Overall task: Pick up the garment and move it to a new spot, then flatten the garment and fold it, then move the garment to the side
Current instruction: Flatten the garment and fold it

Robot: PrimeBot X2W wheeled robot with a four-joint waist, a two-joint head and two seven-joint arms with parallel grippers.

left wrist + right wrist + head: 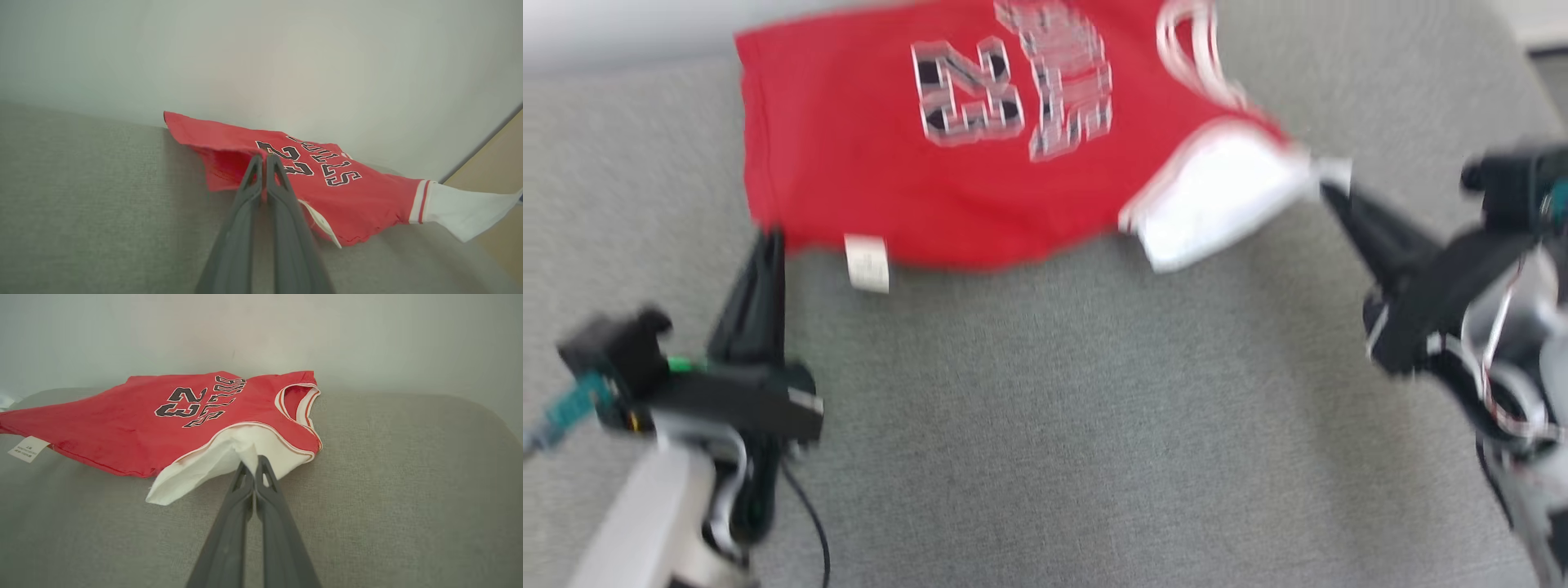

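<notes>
From my head, my left claw (768, 241) is pinched shut on the near hem corner of the red garment (866, 163). My right claw (1327, 184) is shut on its white sleeve (1217, 204), so the cloth is drawn out between them, ahead of both tips on the grey cushion (1054, 408). Along my left fingers the tips meet on the red edge with the number print just beyond, a hold I judge is meant to spread the hem flat. Along my right fingers the tips nip the sleeve's fold, and the body stretches away to their left.
</notes>
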